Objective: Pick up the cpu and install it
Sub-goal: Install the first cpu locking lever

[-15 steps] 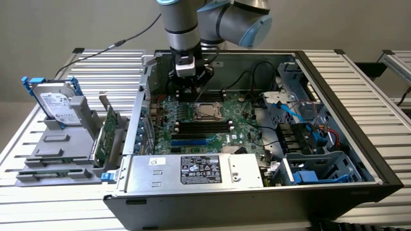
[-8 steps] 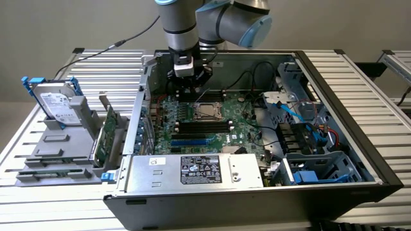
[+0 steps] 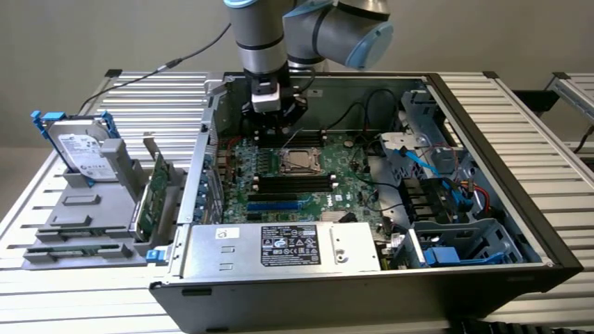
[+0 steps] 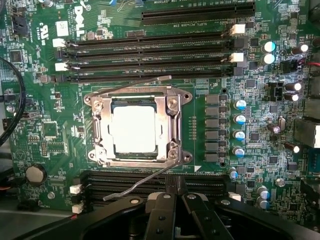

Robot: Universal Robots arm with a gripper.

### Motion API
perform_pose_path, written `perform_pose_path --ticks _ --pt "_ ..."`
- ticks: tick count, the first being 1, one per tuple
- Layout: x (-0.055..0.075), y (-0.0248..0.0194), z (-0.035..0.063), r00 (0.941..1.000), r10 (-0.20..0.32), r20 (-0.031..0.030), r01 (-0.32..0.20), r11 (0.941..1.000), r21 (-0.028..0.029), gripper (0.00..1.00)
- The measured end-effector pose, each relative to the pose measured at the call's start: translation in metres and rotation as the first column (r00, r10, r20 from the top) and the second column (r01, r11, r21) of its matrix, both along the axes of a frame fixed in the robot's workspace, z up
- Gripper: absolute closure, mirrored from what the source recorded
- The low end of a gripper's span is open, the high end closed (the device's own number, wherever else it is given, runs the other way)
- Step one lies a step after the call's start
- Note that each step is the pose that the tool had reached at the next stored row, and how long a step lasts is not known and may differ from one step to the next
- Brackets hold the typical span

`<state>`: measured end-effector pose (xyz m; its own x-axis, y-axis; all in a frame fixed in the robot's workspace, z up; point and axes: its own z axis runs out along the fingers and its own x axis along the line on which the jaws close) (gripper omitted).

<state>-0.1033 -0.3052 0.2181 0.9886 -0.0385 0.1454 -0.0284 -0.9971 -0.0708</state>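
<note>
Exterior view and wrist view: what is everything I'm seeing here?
table: one, silver slats, under everything
computer case: one, black and grey, lying open on the table
motherboard: one, green, on the case floor
cpu: one, dull silver, seated in the metal socket frame mid-motherboard
memory slots: several, black, on two sides of the socket
power supply: one, silver, dark label, against the case wall nearest the exterior camera
cables: several, mostly black, some red, inside the case at the exterior view's right
hard drive: one, silver, white label, blue bracket, upright in the grey holder at the exterior view's left
robot arm: one, grey with blue caps, reaching down into the case
claw: one, black, shut and empty, over the motherboard beside the socket
</note>
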Motion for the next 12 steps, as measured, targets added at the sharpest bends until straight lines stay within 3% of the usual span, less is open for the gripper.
perform_pose_path --ticks 4,12 --pt "0.0000 -0.0039 0.0000 1.0000 0.000 0.0000 0.000 1.0000 0.0000 0.89" --pt "0.0000 -0.0042 -0.0007 1.0000 0.000 0.0001 0.000 1.0000 0.0005 0.89"
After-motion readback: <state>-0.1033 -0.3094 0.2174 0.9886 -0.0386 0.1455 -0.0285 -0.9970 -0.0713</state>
